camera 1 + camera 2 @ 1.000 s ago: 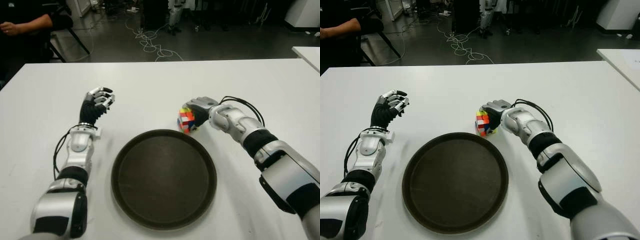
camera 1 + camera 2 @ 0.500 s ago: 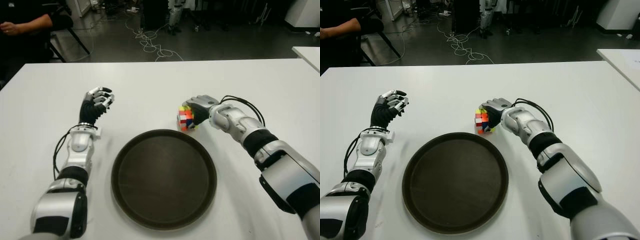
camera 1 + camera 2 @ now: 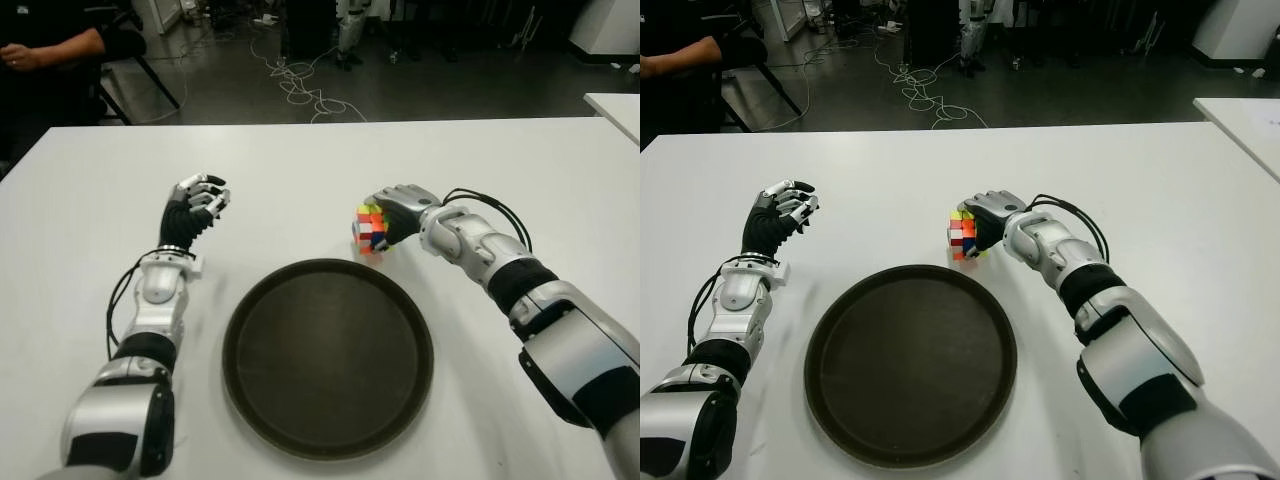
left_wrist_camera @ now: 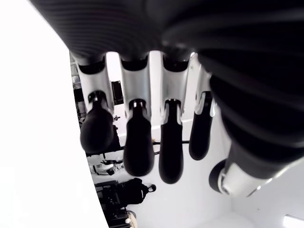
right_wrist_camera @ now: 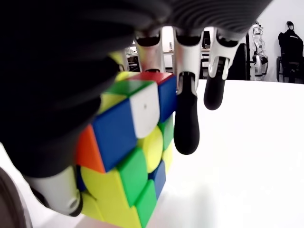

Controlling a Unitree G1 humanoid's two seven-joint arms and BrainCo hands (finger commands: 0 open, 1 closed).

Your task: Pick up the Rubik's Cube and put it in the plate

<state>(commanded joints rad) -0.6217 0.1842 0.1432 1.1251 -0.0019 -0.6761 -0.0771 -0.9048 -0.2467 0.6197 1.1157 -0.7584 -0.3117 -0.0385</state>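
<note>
Cube (image 3: 371, 229) in right hand (image 3: 400, 210) fingers (image 5: 186, 128), just beyond plate (image 3: 250, 400).

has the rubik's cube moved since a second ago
Yes. The Rubik's Cube, held in the right hand, has risen and drifted slightly toward the robot's left: it overlapped the plate rim's far edge before and now shows clear above it.

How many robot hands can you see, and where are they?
2. The left hand is over the white table, left of the plate, holding nothing. The right hand grips the Rubik's Cube just beyond the plate's far rim.
</note>
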